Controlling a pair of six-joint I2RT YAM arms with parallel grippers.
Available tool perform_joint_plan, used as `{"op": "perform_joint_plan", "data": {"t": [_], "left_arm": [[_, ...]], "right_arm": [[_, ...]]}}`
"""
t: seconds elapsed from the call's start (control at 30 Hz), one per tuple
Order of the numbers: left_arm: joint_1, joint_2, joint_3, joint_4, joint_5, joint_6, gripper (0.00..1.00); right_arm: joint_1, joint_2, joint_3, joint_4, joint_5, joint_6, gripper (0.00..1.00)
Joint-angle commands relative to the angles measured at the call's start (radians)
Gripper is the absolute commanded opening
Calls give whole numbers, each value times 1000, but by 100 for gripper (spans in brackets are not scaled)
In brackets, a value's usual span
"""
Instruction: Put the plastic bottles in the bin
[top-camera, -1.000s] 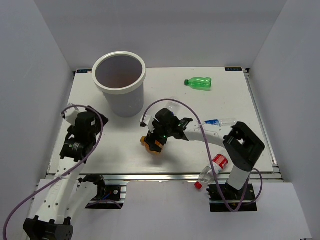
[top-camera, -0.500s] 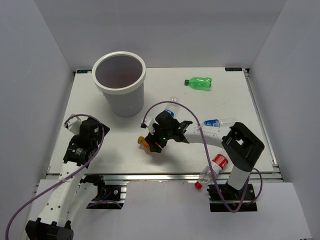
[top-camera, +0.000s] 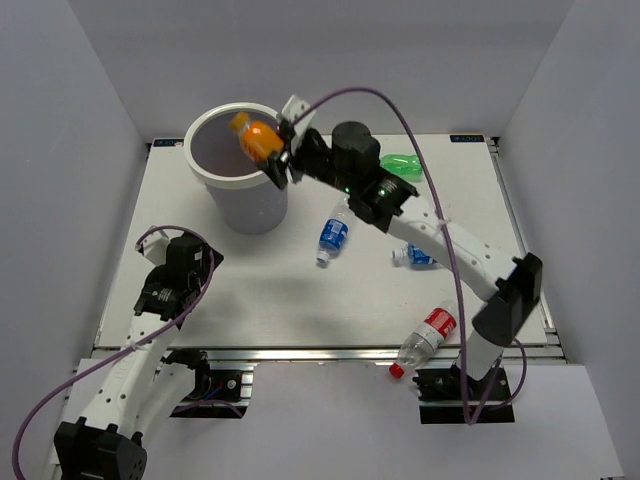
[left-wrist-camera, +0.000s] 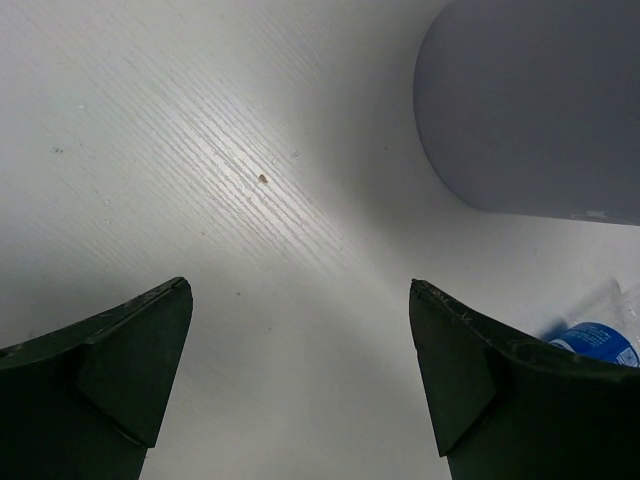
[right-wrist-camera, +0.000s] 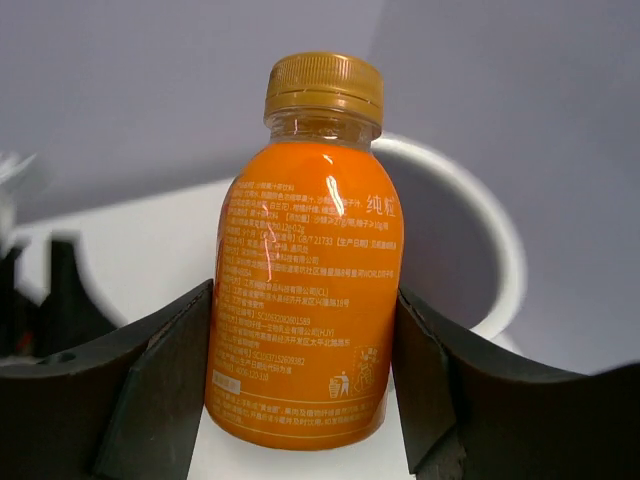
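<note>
Orange bottle (right-wrist-camera: 305, 270) clenched in my right hand (top-camera: 272, 148), just lifted from mid-counter up over rim of bin (top-camera: 205, 172) at far-left corner. I judge drop comes next. My left hand (left-wrist-camera: 300, 340) released, empty, near left edge.

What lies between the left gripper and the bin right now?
Nothing but bare table: the left wrist view shows it running clear from the left gripper, its fingers open, to the bin.
</note>
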Motion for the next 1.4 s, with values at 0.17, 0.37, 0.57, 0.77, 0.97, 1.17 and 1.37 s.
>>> {"op": "perform_joint_plan", "data": {"t": [0.17, 0.37, 0.57, 0.77, 0.97, 1.17, 1.37], "left_arm": [[-1, 18, -29, 55, 14, 3, 98], [1, 62, 23, 25, -47, -37, 98], [1, 156, 166, -21, -165, -43, 98], [156, 251, 207, 107, -96, -21, 98], [388, 403, 349, 219, 97, 31, 98], [456, 634, 478, 412, 295, 163, 98], [458, 1030, 839, 377, 525, 298, 98]], "right_arm": [[-61, 441, 568, -82, 109, 62, 37], [-78, 494, 662, -65, 81, 104, 88], [-87, 354, 550, -92, 55, 45, 89], [-150, 189, 399, -135, 17, 59, 89], [-279, -35, 87, -63, 7, 88, 89], [-426, -207, -231, -22, 95, 167, 89], [-508, -310, -395, -20, 107, 184, 89]]}}
